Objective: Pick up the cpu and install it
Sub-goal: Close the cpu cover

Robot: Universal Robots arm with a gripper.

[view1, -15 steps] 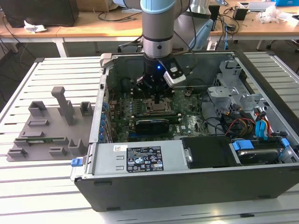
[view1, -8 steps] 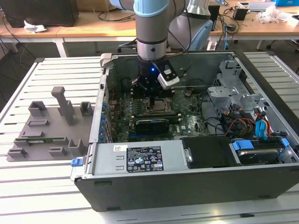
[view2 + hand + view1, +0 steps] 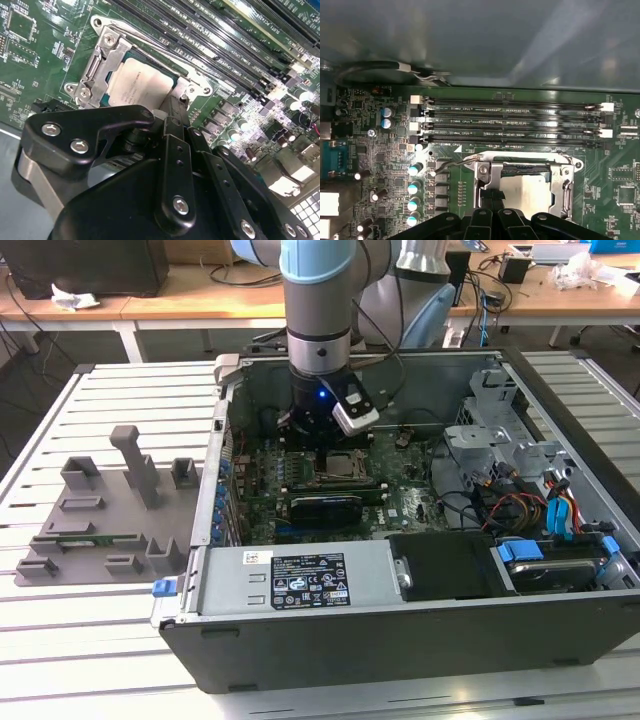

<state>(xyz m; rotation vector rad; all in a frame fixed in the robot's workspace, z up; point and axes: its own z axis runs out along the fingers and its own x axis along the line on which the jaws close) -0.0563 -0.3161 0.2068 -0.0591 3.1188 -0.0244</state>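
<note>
Grey fixture blocks [image 3: 110,510] stand at the exterior view's left, well apart. Mid-case the gripper [image 3: 172,107] hangs over the cpu [image 3: 137,85], which lies within its socket frame [image 3: 100,55] — the claw is shut, holding nothing. The chip looks light, stiff and fragile underneath (best held by its edges). Memory slots [image 3: 225,40] crowd close — cables [image 3: 540,510] lie rightward.

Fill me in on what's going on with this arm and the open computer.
The robot arm reaches down into the open computer case, with its gripper low over the motherboard's socket. The cpu lies flat within the socket's metal frame, silvery top up, and the gripper sits right at its edge. It is not gripping the chip. The grey fixture blocks stand outside the case, on the exterior view's left.
</note>
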